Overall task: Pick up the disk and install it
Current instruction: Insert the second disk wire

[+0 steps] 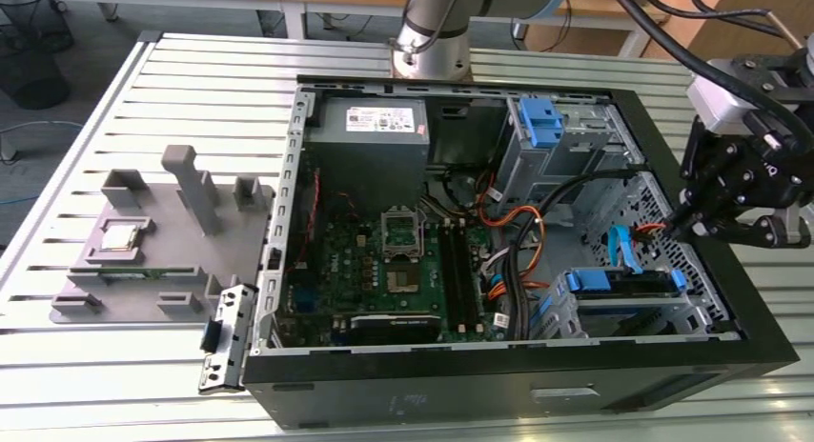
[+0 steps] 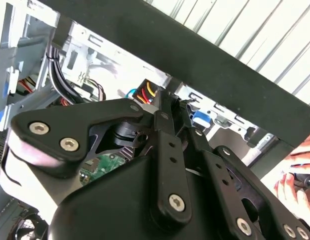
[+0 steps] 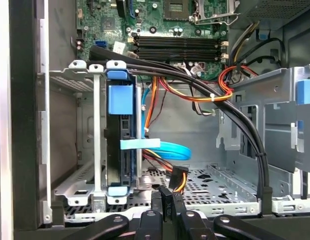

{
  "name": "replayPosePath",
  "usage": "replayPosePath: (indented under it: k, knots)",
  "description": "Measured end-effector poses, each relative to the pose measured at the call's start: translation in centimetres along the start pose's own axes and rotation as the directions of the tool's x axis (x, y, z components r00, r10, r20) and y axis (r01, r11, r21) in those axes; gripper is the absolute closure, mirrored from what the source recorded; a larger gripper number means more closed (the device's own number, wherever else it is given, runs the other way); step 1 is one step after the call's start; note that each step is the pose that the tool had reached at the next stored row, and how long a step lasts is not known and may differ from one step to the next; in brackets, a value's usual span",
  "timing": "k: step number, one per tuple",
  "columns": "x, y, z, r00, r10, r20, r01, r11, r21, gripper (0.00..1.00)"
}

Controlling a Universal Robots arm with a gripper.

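At 3 o'clock of the open computer case (image 1: pixel 509 385) in the exterior view, the gripper (image 1: pixel 683 223) is hanging just over the case's side wall, pointing down and in. I think it is sitting there so it can reach into the metal drive cage (image 3: pixel 97 150) below it.

In both wrist views the gripper's (image 3: pixel 169 200) two fingers are closed at their tips, and they are holding something between them. I think it is the black plug with orange wires (image 3: pixel 177 177).

The disk (image 1: pixel 620 282) is sitting in the cage, near 5 o'clock of the case in the exterior view. In the first wrist view the disk (image 3: pixel 117 150) is standing on its thin edge inside the cage, with its blue bracket (image 3: pixel 120 100) hugging it. I think the bracket is keeping it snug between the cage walls so it is not wobbling. A blue flat cable (image 3: pixel 165 148) is reaching toward it.

So the disk is looking like it is already in its home, apart from the gripper
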State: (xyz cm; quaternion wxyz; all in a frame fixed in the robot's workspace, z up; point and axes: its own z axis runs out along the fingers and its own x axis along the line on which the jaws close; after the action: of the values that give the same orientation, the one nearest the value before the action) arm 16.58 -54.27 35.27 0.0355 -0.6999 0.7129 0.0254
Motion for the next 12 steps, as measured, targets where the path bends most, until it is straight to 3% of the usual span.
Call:
replayPosePath:
  k: [6, 12]
  knots:
    - [1.70, 0.34, 0.07, 1.0000, 0.000, -0.0001, 0.000, 1.0000, 0.0006, 0.80]
    - [2.40, 1.89, 0.35, 1.0000, 0.000, 0.0055, 0.000, 1.0000, 0.0030, 0.80]
